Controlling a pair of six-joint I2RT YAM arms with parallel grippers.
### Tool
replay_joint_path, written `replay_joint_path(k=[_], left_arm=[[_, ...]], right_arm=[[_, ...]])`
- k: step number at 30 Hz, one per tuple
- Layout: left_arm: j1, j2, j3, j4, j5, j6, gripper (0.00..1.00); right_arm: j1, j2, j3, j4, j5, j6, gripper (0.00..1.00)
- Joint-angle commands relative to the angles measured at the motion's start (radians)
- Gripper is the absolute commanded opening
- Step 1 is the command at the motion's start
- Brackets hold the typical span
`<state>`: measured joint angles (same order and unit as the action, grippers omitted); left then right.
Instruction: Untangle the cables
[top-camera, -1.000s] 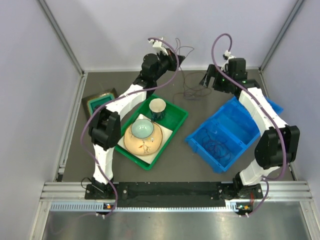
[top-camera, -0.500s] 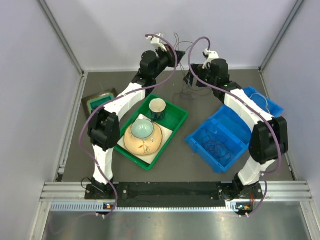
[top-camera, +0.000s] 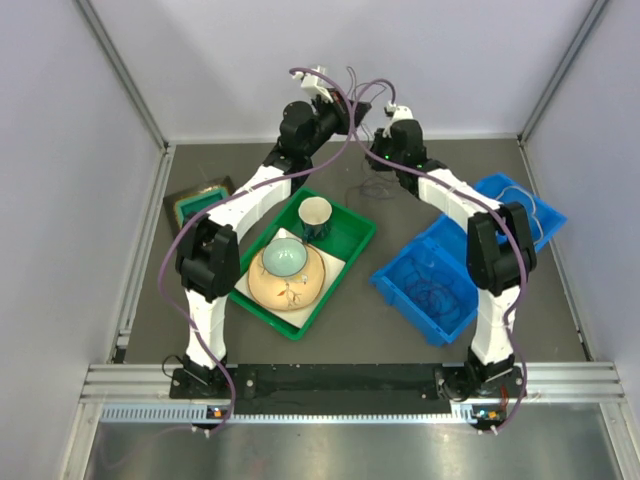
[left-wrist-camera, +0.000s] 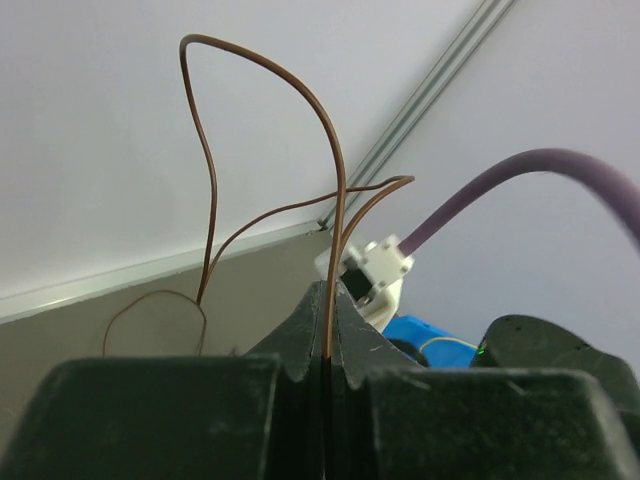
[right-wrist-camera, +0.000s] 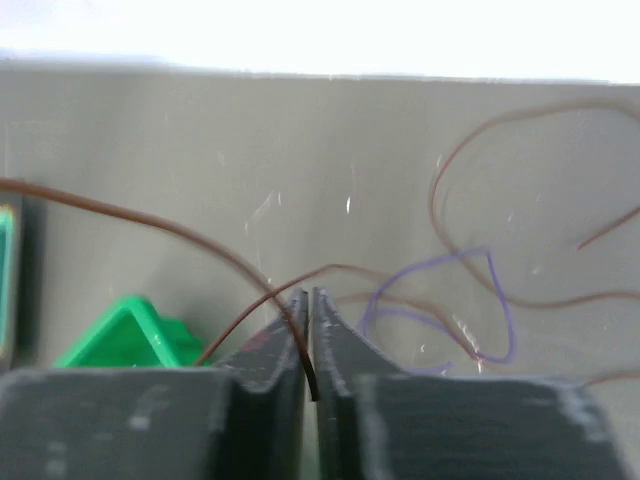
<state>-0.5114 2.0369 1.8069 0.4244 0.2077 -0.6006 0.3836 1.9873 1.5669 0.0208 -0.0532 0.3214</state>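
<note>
By the back wall (left-wrist-camera: 100, 150), the left gripper (left-wrist-camera: 328, 300) is clamped on a brown cable (left-wrist-camera: 342, 200) looping upward. The right gripper (right-wrist-camera: 308, 300) pinches a brown strand (right-wrist-camera: 200, 238) low over the table (right-wrist-camera: 150, 130). A purple cable (right-wrist-camera: 490, 253) lies loose beside it, and the green tray (right-wrist-camera: 130, 335) corner is near.

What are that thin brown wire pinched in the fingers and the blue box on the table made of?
The brown wire looks like plastic-sheathed cable: smooth, slightly glossy, bending in springy loops above the left gripper. The blue box is probably moulded plastic: even colour, dull sheen, thin walls. Neither is certain from looks alone.
</note>
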Motion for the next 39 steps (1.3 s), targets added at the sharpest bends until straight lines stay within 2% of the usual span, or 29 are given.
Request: replay_joint_path(k=[1, 7, 13, 21, 26, 28, 29, 30, 33, 39], left_arm=[[0.002, -0.086, 0.031, 0.031, -0.004, -0.001, 0.00], [0.028, -0.103, 0.005, 0.043, -0.011, -0.014, 0.00], [0.047, -0.119, -0.020, 0.053, -0.016, -0.044, 0.00], [0.050, -0.138, -0.035, 0.051, 0.025, -0.054, 0.00], [0.045, -0.138, -0.032, 0.073, 0.078, -0.111, 0.00], [0.045, -0.132, -0.021, 0.080, 0.107, -0.148, 0.00], [0.044, -0.130, -0.012, 0.071, 0.114, -0.151, 0.00], [0.044, -0.129, 0.005, 0.060, 0.119, -0.149, 0.00], [0.044, -0.135, 0.006, 0.059, 0.124, -0.157, 0.00], [0.036, -0.149, 0.008, 0.057, 0.130, -0.154, 0.00]], right_arm=[[0.006, -0.045, 0.079, 0.065, 0.042, 0.024, 0.00], [0.003, -0.261, -0.056, 0.122, 0.105, -0.013, 0.00], [-0.022, -0.447, -0.159, 0.157, 0.101, 0.004, 0.00], [-0.049, -0.584, -0.241, 0.153, 0.102, 0.039, 0.00], [-0.063, -0.622, -0.237, 0.068, 0.083, 0.041, 0.00], [-0.078, -0.592, -0.179, -0.057, 0.018, 0.038, 0.40], [-0.077, -0.576, -0.167, -0.083, 0.006, 0.012, 0.52], [-0.077, -0.555, -0.169, -0.100, -0.011, 0.005, 0.73], [-0.077, -0.541, -0.214, -0.090, -0.077, -0.008, 0.87], [-0.037, -0.510, -0.301, 0.094, -0.116, -0.059, 0.85]])
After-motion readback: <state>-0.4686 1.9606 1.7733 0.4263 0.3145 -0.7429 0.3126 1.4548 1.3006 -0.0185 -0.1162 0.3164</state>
